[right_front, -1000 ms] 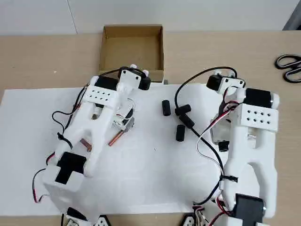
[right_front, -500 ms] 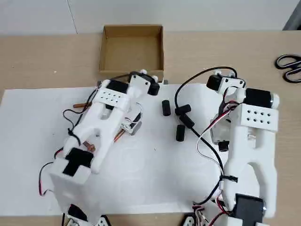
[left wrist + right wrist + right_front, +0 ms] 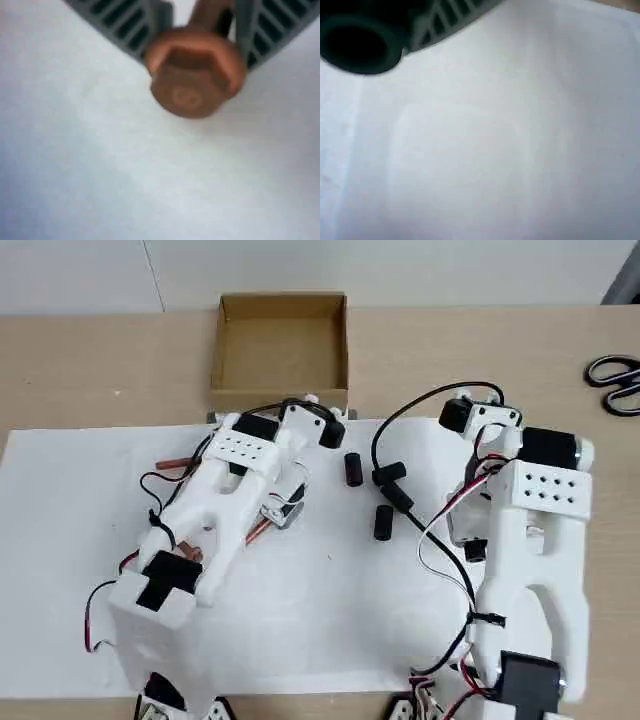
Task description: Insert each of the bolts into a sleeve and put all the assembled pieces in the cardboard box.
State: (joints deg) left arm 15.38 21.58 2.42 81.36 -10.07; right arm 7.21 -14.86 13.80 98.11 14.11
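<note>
At centre-left of the high view, the left pincer (image 3: 283,508) has swung rightward over the last second, nearer the four loose sleeves (image 3: 352,469) at mid-frame. A spare bolt (image 3: 172,462) now lies uncovered on the white paper (image 3: 330,620). The left pincer's ribbed grey jaws are closed on a bolt (image 3: 195,85), smooth copper-coloured metal with a hexagonal head facing the wrist camera. The right pincer (image 3: 468,538), unmoved at the right, appears clamped on a sleeve (image 3: 357,45), a matt black tube with an open round bore. So the pairing looks about to begin; insertion is not yet done. The cardboard box (image 3: 215,350), plain brown, square and shallow-walled, waits at upper centre of the worktop (image 3: 80,350).
</note>
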